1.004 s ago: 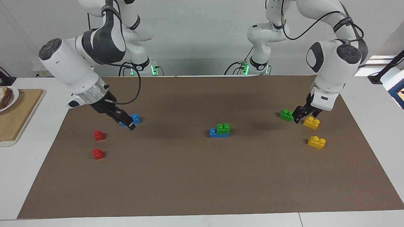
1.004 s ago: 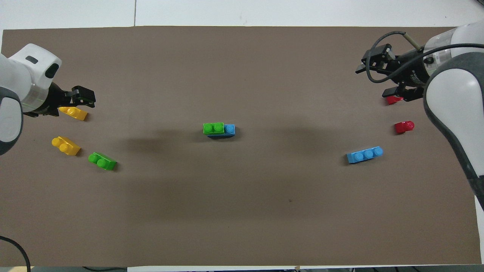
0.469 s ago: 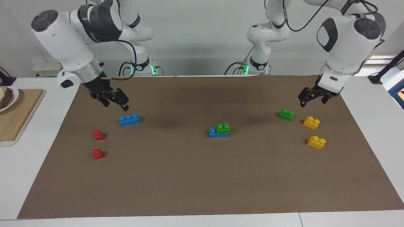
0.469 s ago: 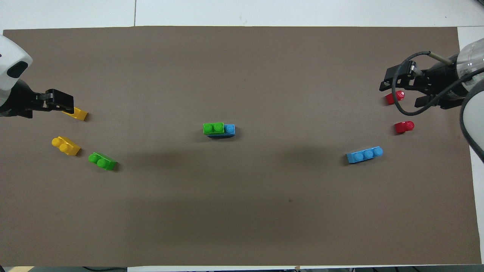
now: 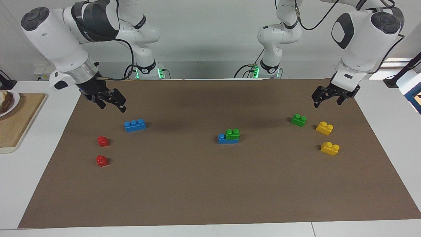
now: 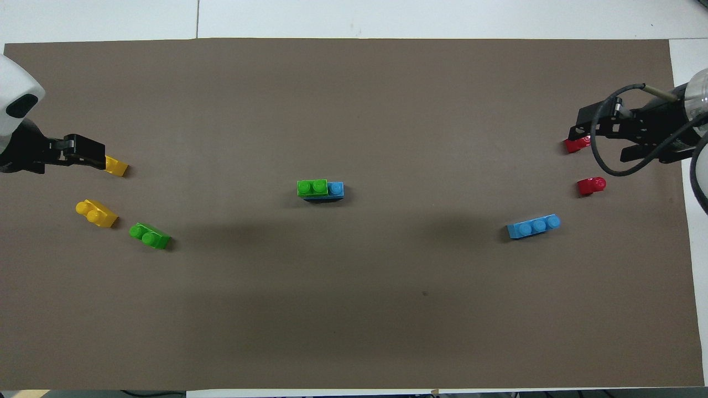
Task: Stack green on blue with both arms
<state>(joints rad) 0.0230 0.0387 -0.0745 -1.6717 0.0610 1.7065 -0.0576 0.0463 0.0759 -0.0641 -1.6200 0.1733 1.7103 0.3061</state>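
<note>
A green brick (image 5: 232, 133) sits stacked on a blue brick (image 5: 222, 139) in the middle of the mat; the stack also shows in the overhead view (image 6: 312, 188). A second green brick (image 5: 298, 120) (image 6: 149, 236) lies loose toward the left arm's end. A second blue brick (image 5: 135, 125) (image 6: 534, 226) lies loose toward the right arm's end. My left gripper (image 5: 327, 98) (image 6: 83, 152) is open and empty, raised near the loose green brick. My right gripper (image 5: 111, 102) (image 6: 600, 135) is open and empty, raised near the loose blue brick.
Two yellow bricks (image 5: 324, 128) (image 5: 330, 148) lie beside the loose green brick. Two red bricks (image 5: 103, 141) (image 5: 101, 160) lie farther from the robots than the loose blue brick. A wooden board (image 5: 19, 118) with a plate lies off the brown mat (image 5: 210, 191) at the right arm's end.
Both grippers have risen from the mat and drawn back toward their own ends of the table. No brick has moved.
</note>
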